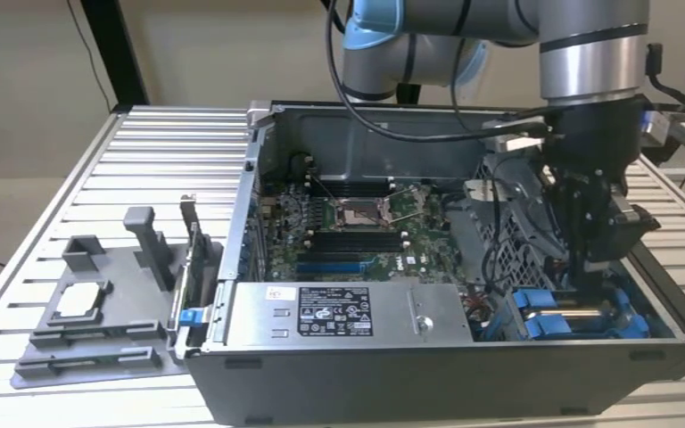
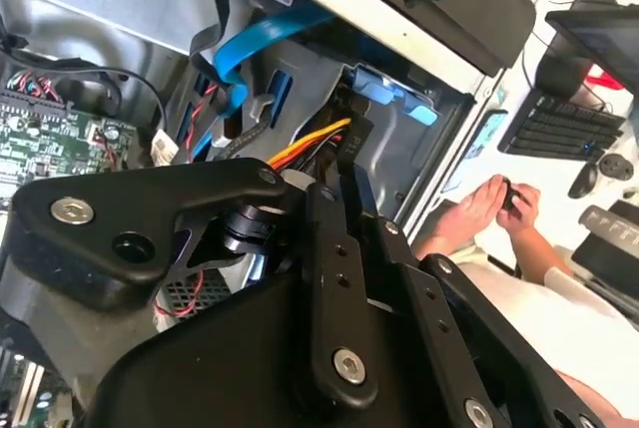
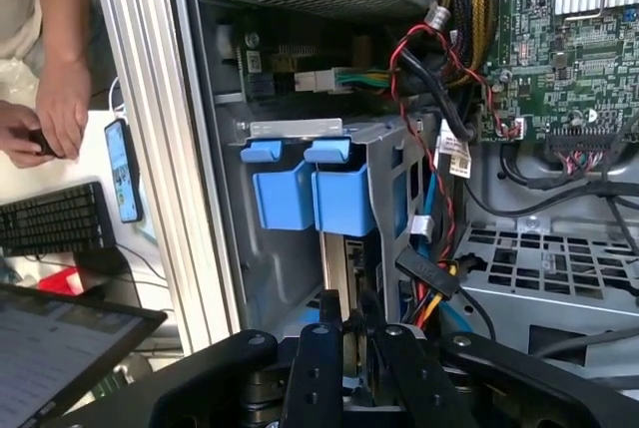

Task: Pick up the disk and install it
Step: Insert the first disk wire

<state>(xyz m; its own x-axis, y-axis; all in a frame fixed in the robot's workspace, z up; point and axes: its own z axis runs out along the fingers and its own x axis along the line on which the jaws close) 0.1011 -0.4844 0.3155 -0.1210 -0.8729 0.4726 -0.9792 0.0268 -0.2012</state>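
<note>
The disk shows edge-on as a thin metal strip that stands upright in the drive bay of the open computer case. It sits just under two blue carrier tabs. My gripper is shut on the disk, with its black fingers close on either side of the near edge. In the exterior view the gripper reaches down into the case's corner at the exterior view's right, above the blue bay frames. The second wrist view shows the gripper's black linkages, which hide the disk.
Red, yellow and black cables hang beside the bay. A grey power-supply box and the motherboard take up the rest of the case. A grey fixture lies at the exterior view's left. A person's hands are beyond the table's edge.
</note>
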